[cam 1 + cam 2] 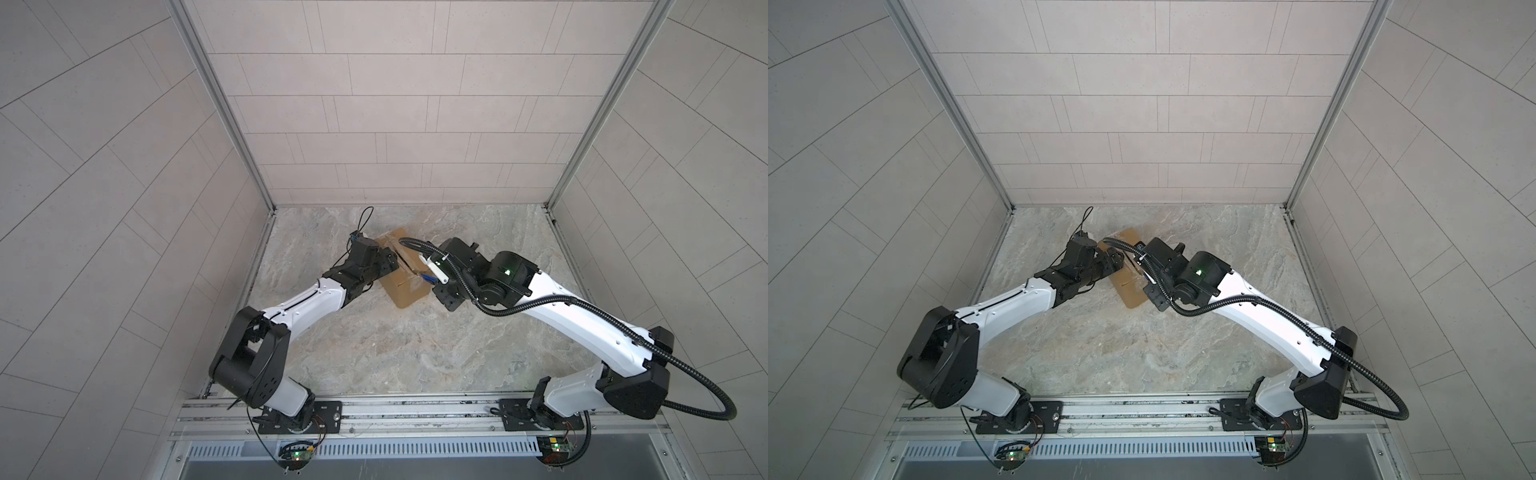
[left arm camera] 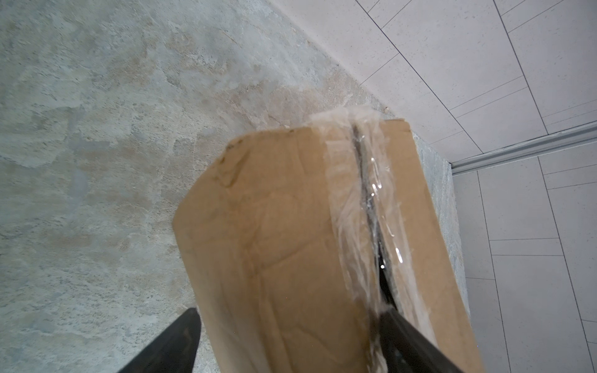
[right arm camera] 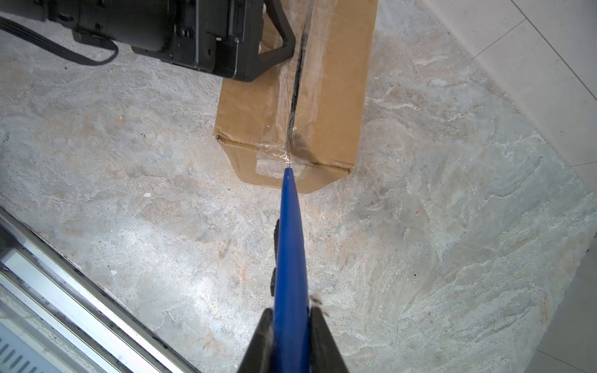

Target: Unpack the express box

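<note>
Two end effectors flank the express box [image 3: 342,80] on the counter [image 3: 452,226]: left end effector [image 2: 290,323] spread wide astride one flap, right end effector [image 3: 290,323] clenched on a blue utility knife [image 3: 289,242], tip at the near end of the taped seam [image 3: 295,80], which runs straight ahead.

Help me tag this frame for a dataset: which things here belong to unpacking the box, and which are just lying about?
Belongs to the job:
express box
its clear tape, slit along the seam
blue knife, held by the right gripper
left gripper, open, at the box's top

Just there:
marble tabletop
metal rail
</note>
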You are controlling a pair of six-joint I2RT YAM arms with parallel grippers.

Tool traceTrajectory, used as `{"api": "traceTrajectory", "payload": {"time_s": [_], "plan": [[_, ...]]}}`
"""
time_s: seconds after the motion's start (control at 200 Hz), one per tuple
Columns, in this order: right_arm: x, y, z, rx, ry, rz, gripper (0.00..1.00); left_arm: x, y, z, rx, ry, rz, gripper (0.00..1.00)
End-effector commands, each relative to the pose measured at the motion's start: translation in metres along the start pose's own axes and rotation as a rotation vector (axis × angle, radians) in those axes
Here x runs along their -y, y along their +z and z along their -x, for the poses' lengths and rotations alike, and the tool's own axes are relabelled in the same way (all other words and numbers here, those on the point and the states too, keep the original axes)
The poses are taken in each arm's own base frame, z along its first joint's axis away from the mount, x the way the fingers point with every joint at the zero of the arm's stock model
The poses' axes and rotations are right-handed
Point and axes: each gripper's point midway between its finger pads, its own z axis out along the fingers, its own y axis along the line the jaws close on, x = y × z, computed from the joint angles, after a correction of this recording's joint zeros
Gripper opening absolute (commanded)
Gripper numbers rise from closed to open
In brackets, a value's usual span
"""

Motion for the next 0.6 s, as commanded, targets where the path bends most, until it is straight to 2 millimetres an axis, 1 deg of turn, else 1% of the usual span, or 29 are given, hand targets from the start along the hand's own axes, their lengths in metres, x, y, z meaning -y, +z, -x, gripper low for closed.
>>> {"api": "traceTrajectory", "payload": {"time_s": [0.0,0.13,0.29,0.436,0.591], "plan": [[-0.006,0.007,-0.014,-0.059,-0.002,0.015,0.0,-0.029,0.004,-0.006,-0.014,-0.006,0.107,0.89],[-0.012,0.018,-0.005,-0.043,0.007,0.03,0.0,-0.027,0.004,-0.006,-0.014,-0.01,0.095,0.89],[-0.018,0.03,0.001,-0.042,0.007,0.039,0.0,-0.024,0.003,-0.005,-0.013,-0.011,0.088,0.89],[-0.015,0.032,0.004,-0.03,0.009,0.02,0.0,-0.02,0.0,-0.002,-0.006,-0.009,0.073,0.89],[-0.006,0.03,-0.002,-0.043,-0.002,-0.006,0.0,-0.015,-0.005,0.002,0.003,-0.005,0.051,0.89]]}}
